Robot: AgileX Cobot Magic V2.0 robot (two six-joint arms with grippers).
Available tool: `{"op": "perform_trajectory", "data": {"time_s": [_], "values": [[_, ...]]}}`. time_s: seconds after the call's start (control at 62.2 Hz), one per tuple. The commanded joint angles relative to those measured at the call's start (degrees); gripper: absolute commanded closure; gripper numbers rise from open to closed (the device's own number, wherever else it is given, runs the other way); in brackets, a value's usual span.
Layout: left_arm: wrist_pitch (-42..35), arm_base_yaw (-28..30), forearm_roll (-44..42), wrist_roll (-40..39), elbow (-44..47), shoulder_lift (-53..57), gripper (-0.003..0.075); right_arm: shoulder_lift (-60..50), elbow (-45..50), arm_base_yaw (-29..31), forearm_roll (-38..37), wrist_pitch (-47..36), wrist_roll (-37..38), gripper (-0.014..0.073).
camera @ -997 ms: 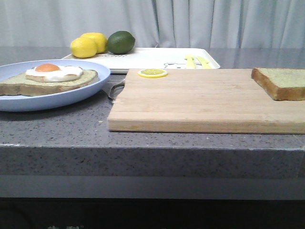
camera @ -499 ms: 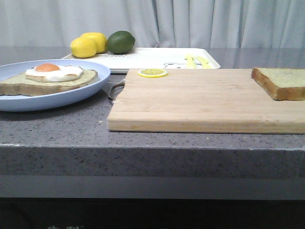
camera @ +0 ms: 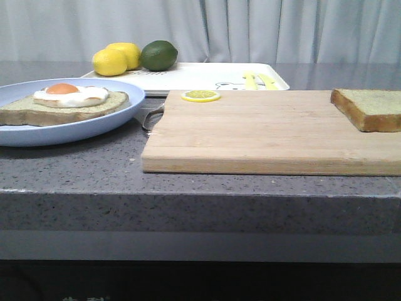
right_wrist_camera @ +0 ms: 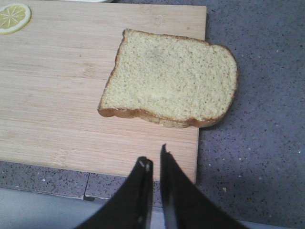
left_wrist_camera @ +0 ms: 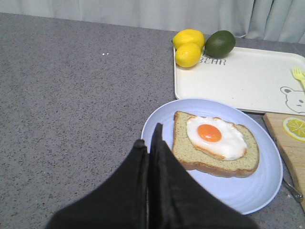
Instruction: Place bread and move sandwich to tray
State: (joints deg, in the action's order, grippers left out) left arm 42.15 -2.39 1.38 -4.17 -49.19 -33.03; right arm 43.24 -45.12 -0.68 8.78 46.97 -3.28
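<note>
bread (right_wrist_camera: 171, 88) untouched on cutting board (right_wrist_camera: 57, 86); right gripper (right_wrist_camera: 155, 164) above it, fingers together, empty; left gripper (left_wrist_camera: 150, 143) also shut and empty; next: part fingers, descend, grasp.

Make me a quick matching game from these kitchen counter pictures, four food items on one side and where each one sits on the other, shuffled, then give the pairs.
Things:
1. fried egg
2. avocado
3. lemon slice
4. plain bread slice

Places:
A. far edge of the cutting board, near the tray
B. on the white tray, beside two lemons
C. right end of the cutting board, overhanging its edge
D. on a bread slice on the blue plate

Pairs: 1-D, 2-B, 3-A, 4-C
</note>
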Motion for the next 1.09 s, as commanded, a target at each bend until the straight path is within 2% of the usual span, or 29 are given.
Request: {"op": "perform_trajectory", "data": {"time_s": [0.0, 0.048, 0.113, 0.177, 0.225, 0.289, 0.515, 0.901, 1.078], "values": [[-3.64, -0.05, -0.42, -0.04, -1.84, -0.69, 0.0684, 0.31, -1.90, -0.01, 0.48, -2.91, -0.06, 0.0333], [-3.64, -0.05, -0.42, -0.04, -1.84, -0.69, 0.0606, 0.31, -1.90, -0.01, 0.48, -2.97, -0.06, 0.0224], [-3.64, -0.05, -0.42, -0.04, -1.84, -0.69, 0.0484, 0.31, -1.90, -0.01, 0.48, -2.97, -0.06, 0.0125], [-3.64, -0.05, -0.42, -0.04, -1.84, -0.69, 0.0334, 0.31, -1.90, -0.01, 0.48, -3.03, -0.06, 0.0083], [-3.64, -0.05, -0.42, -0.04, -1.84, -0.69, 0.0238, 0.31, -1.90, -0.01, 0.48, -3.32, -0.06, 0.0087], [-3.74, -0.05, -0.42, -0.04, -1.84, -0.69, 0.0185, 0.31, -1.90, -0.01, 0.48, -3.61, -0.06, 0.0087], [-3.74, -0.05, -0.42, -0.04, -1.84, -0.69, 0.0204, 0.31, -1.90, -0.01, 1.84, -2.50, -0.06, 0.0087], [-3.64, -0.05, -0.42, -0.04, -1.84, -0.69, 0.0300, 0.31, -1.90, -0.01, 4.80, 0.69, -0.06, 0.0087], [-3.54, -2.99, -0.42, -0.04, -1.84, -0.69, 0.0342, 0.61, -1.96, 0.24, 3.98, -0.27, 0.12, 0.0087]]}}
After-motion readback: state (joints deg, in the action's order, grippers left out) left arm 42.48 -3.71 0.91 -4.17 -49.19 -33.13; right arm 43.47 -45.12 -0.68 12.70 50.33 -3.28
